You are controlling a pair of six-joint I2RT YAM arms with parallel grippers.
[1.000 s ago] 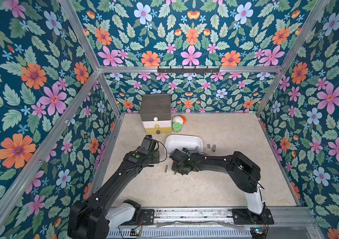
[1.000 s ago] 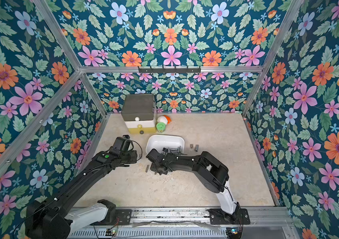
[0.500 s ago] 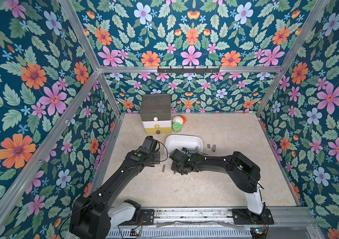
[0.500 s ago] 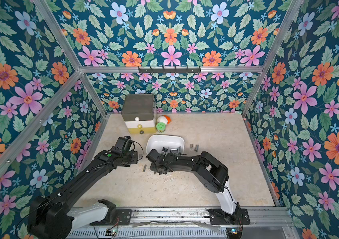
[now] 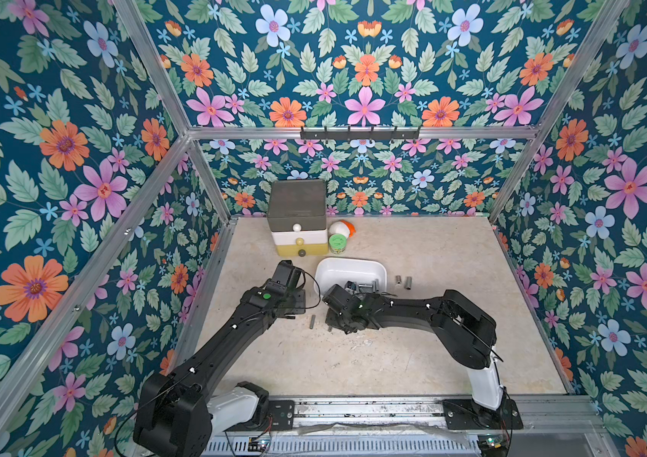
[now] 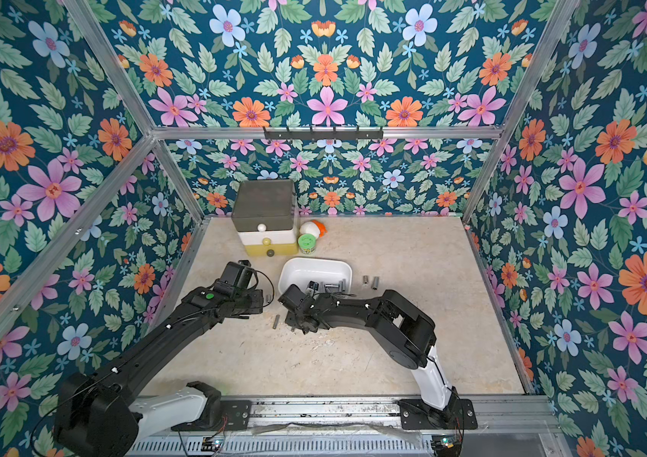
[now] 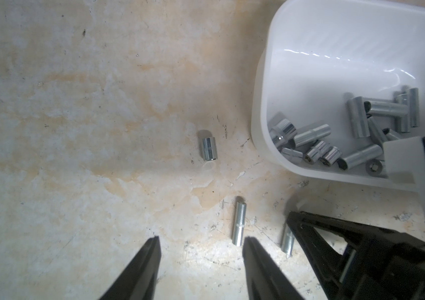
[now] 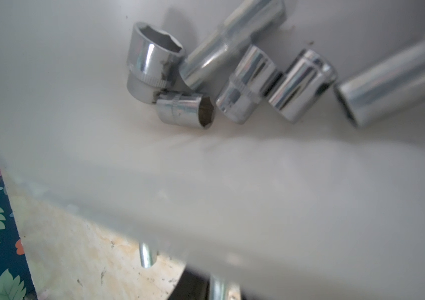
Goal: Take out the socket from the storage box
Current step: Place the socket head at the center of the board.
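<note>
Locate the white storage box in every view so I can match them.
Both top views: storage box central, near the drawer tower.
Left wrist: its rounded corner, chrome sockets inside.
Right wrist: its white wall and floor fill most of the frame.
Shared landmark: those chrome sockets heaped in it.

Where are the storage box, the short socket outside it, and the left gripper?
storage box (image 7: 336, 39): left wrist view, bare inner wall.
short socket (image 7: 209, 148): left wrist view, middle of its side.
left gripper (image 7: 201, 237): left wrist view, midway between its fingertips.
</note>
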